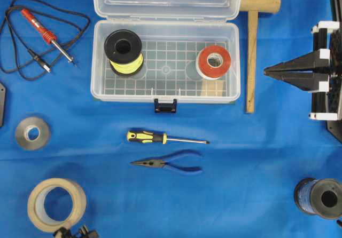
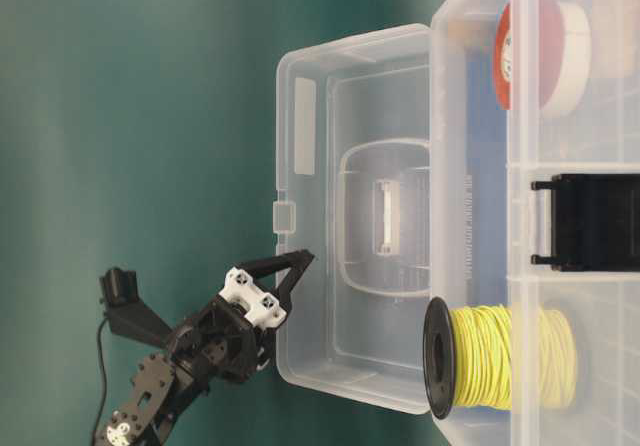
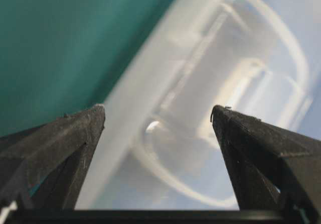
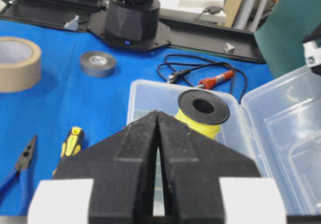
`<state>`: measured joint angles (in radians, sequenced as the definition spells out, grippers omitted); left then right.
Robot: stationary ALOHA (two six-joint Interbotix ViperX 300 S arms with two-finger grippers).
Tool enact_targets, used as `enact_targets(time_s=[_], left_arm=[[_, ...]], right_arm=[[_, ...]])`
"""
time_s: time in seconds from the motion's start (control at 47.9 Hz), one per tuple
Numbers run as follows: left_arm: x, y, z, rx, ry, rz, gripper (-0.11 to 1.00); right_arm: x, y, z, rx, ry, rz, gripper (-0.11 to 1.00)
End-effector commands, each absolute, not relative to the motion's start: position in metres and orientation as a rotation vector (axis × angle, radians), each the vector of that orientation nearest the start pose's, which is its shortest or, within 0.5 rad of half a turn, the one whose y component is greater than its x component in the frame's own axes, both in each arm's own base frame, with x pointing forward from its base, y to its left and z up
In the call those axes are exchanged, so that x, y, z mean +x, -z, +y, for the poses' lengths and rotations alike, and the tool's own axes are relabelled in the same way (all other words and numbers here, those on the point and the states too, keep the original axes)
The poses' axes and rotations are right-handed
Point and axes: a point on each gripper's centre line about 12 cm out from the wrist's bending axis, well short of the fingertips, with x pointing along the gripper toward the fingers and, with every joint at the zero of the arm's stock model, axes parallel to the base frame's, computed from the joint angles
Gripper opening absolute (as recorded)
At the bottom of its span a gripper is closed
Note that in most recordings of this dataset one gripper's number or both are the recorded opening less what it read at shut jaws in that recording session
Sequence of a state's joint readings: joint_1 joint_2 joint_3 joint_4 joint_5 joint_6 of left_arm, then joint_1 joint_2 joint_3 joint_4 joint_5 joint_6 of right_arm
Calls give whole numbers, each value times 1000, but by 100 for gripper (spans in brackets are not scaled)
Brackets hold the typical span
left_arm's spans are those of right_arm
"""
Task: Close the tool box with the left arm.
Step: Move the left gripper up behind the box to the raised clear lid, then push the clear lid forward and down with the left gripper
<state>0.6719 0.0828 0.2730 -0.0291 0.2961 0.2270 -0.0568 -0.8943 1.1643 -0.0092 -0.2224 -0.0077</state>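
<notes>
The clear tool box (image 1: 96, 62) stands open at the back middle, its lid (image 1: 165, 0) leaning back and its dark latch (image 1: 165, 105) at the front. Inside lie a yellow wire spool (image 1: 123, 51) and a red-and-white tape roll (image 1: 215, 62). My left gripper (image 2: 297, 269) is open and empty just over the lid's inner face (image 2: 320, 216). It is out of the overhead view. In the left wrist view its open tips (image 3: 158, 108) frame the blurred lid (image 3: 200, 83) close ahead. My right gripper (image 1: 267, 72) is shut and empty, right of the box, pointing at it (image 4: 158, 114).
A wooden mallet (image 1: 251, 51) lies right of the box and a red soldering iron (image 1: 48, 35) with its cable lies to the left. A screwdriver (image 1: 160, 137) and blue pliers (image 1: 171, 163) lie in front. Grey tape (image 1: 32, 133), masking tape (image 1: 56, 204) and a blue spool (image 1: 320, 198) sit near the front.
</notes>
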Motion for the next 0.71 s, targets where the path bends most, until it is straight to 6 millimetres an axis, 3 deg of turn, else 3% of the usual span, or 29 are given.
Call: enact_targets(time_s=[0.0,0.418,0.689], left_arm=[[368,-261,278,-21,-556,657,91],[376,-283,218,-10,-428,716,91],[361,-310,176,-27,-379,690,91]], right_arm=[[212,-279,-14,-17,63,40,0],[212,-279,-17,-15,77,41,0],[212,-279,-17,-15,77,39,0]])
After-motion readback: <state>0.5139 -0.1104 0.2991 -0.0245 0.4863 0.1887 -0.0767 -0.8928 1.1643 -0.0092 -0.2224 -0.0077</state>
